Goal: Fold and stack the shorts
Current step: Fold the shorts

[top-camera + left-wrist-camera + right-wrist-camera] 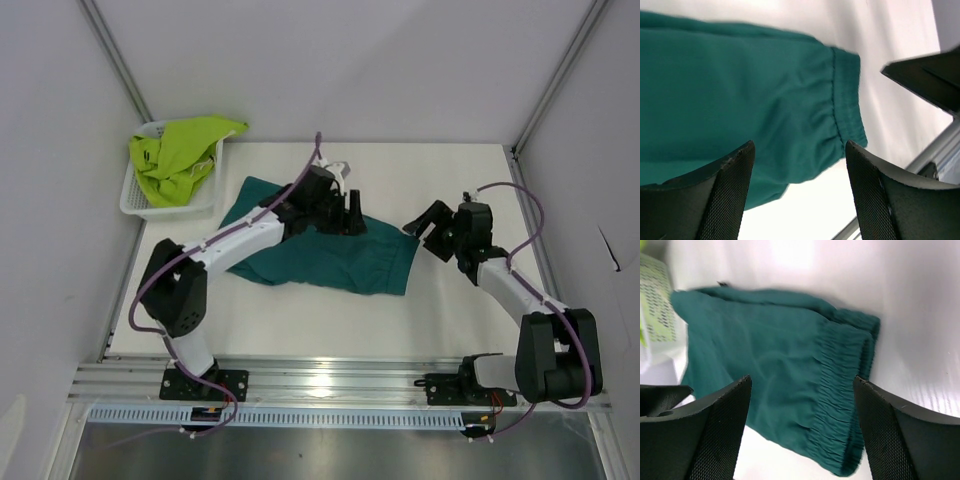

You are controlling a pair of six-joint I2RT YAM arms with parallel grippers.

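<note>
**Bare table at the back right and near edge; left side crowded**

The table [450,175] shows bare top behind and to the right of the dark teal shorts [340,262]. There is also a bare strip between them and the rail [330,375] at the near edge. The left arm [235,240] slants over the shorts' left half, with the left gripper [352,215] spread wide above their back edge. The right gripper [430,233], fingers apart, hangs just beside their right end. The basket [128,200] holding the lime shorts [185,150] fills the back-left corner. Walls [60,200] close the left, right and back sides.
</note>
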